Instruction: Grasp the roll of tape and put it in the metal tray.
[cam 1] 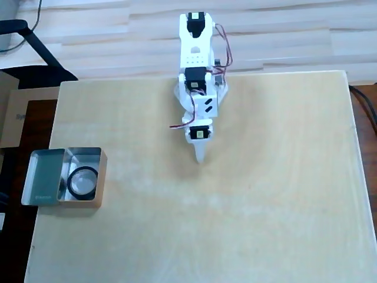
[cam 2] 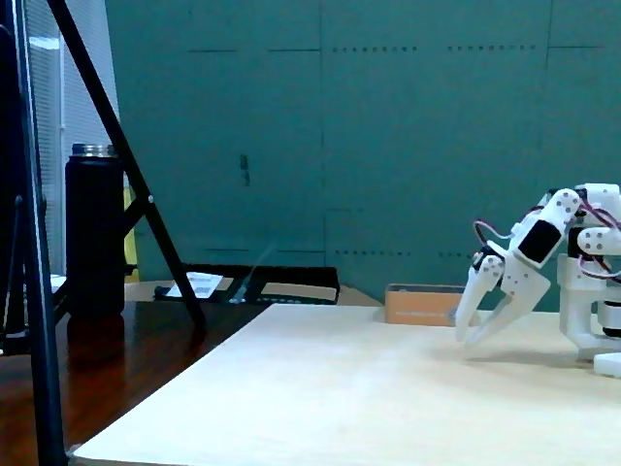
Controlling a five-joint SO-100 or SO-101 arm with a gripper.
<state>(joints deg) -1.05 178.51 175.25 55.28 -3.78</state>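
The metal tray (cam 1: 42, 177) stands at the table's left edge in the overhead view. The black roll of tape (cam 1: 82, 169) lies flat in its right compartment; the left compartment is bare. My gripper (cam 1: 201, 157) is folded close to the arm's base at the back middle of the table, far to the right of the tray, pointing down at the wood. In the fixed view the gripper (cam 2: 470, 340) hangs just above the table with its fingertips together, holding nothing.
The arm's white base (cam 1: 194, 35) stands at the table's back edge. A black bottle (cam 2: 94, 233) and black tripod legs (cam 2: 116, 165) stand beside the table. A low brownish box (cam 2: 422, 303) sits at the table's far edge in the fixed view.
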